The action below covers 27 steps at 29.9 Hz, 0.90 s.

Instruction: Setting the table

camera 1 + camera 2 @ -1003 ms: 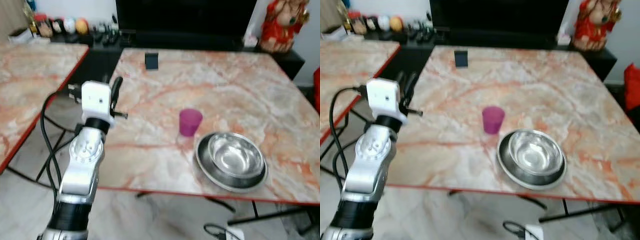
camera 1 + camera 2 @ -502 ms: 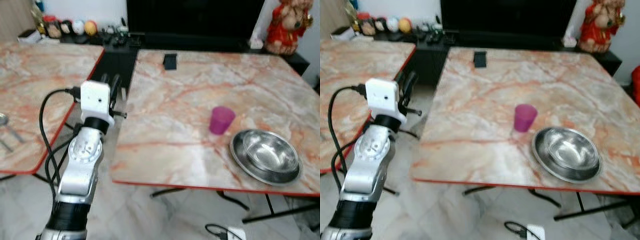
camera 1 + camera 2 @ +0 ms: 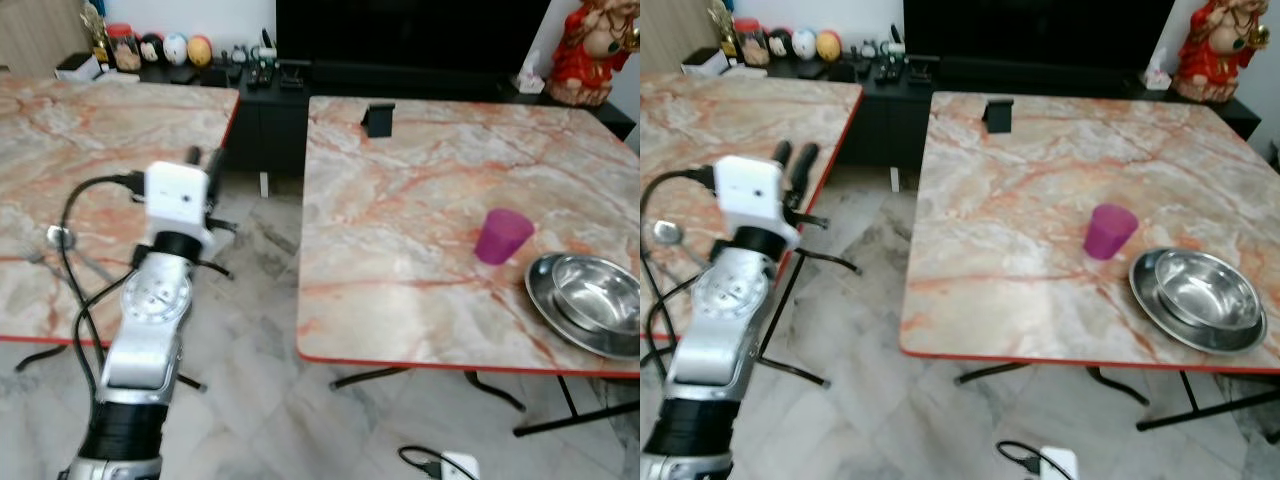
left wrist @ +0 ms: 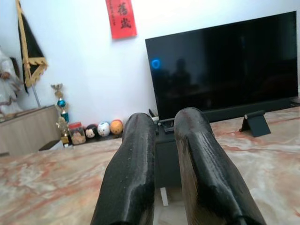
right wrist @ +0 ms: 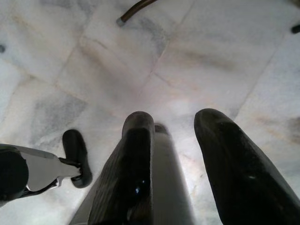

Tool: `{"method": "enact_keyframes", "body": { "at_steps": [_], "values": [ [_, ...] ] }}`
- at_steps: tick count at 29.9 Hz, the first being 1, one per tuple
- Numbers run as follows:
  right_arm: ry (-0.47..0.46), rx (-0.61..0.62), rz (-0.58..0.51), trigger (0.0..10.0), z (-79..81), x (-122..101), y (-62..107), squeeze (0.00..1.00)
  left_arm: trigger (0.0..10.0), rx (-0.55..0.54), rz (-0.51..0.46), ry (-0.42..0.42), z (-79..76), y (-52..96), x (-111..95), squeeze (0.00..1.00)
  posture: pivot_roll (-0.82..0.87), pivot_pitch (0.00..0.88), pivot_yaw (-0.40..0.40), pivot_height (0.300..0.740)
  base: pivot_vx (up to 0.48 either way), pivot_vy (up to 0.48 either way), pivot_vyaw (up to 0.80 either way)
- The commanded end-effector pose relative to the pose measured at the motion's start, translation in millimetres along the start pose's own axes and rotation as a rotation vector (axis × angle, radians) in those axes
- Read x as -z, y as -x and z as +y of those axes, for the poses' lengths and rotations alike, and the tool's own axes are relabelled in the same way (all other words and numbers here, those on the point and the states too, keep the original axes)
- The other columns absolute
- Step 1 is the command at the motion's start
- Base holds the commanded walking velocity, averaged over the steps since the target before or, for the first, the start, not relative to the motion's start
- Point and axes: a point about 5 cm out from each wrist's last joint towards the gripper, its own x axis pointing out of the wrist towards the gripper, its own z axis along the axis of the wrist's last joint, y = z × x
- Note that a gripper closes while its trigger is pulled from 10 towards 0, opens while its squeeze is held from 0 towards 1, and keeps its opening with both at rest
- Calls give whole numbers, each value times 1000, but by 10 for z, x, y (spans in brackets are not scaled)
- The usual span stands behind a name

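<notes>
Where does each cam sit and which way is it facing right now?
Left eye view: on the head, looking forward and down at two marble tables; the left arm is raised.
Right eye view: the other eye of the same stereo pair, same scene: purple cup beside steel bowl.
Left wrist view: on the left wrist, looking level along the left gripper toward the TV.
Right wrist view: on the right wrist, looking down past the right gripper at the floor.
Shared: the phone stand appears in the eye views and the left wrist view.

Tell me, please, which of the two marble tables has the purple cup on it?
The right-hand table: it carries the purple cup beside the steel bowl.
</notes>
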Motion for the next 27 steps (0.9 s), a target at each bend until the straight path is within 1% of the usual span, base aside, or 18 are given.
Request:
{"method": "enact_keyframes", "body": {
  "at_steps": [1, 4, 27],
  "values": [
    [13, 21, 11, 10000, -92, 32, 13, 0, 10000, 29, -12, 12, -93, -13, -34, 0, 34, 0, -45, 740, 0, 326, 0],
    [15, 19, 11, 10000, -91, 32, 13, 0, 10000, 30, -11, 11, -95, -14, -34, 0, 33, 0, -44, 740, 0, 319, 533],
    [14, 12, 8, 10000, -70, 24, 10, 0, 10000, 39, -10, -6, -103, -21, -22, 0, 39, 0, -40, 740, 0, 320, 800]
  ]
}}
